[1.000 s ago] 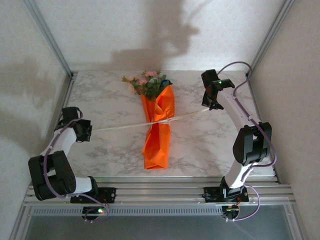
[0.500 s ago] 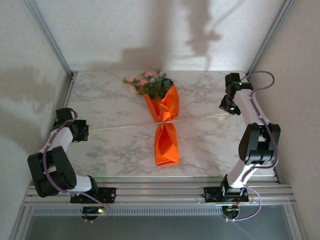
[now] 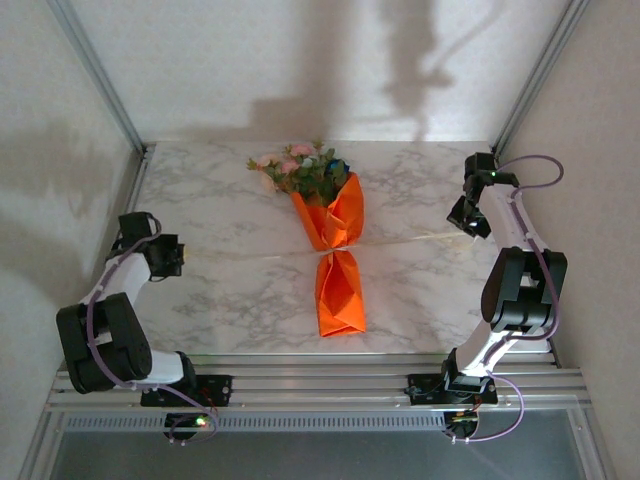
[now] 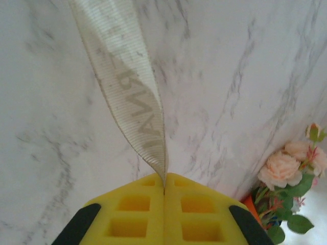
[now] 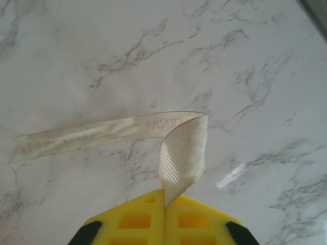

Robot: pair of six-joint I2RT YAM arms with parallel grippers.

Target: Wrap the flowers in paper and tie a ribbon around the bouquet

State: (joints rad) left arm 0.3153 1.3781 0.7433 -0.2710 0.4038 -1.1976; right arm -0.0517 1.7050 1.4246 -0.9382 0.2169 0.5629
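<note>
Bouquet (image 3: 337, 250) lies in the middle of the bench (image 3: 220, 200), heads toward the far side. The orange paper (image 3: 340, 300) is already rolled around the stems and pinched in at the waist. Pink and white flowers (image 3: 298, 168) fan out of the far end. From where I stand the wrapping looks done.

The ribbon (image 4: 130, 97) crosses the paper at that narrow waist and runs out to both sides, one end going left, the other right. The left claw (image 4: 164, 185), out near the left edge, has its yellow fingers pressed together on one end. The right claw (image 5: 164, 198), near the right edge, is likewise clamped on the other end.

I'd say the tie is at the tightening stage. I can't make out whether a knot sits at the waist, and any bow looks left to do.
</note>
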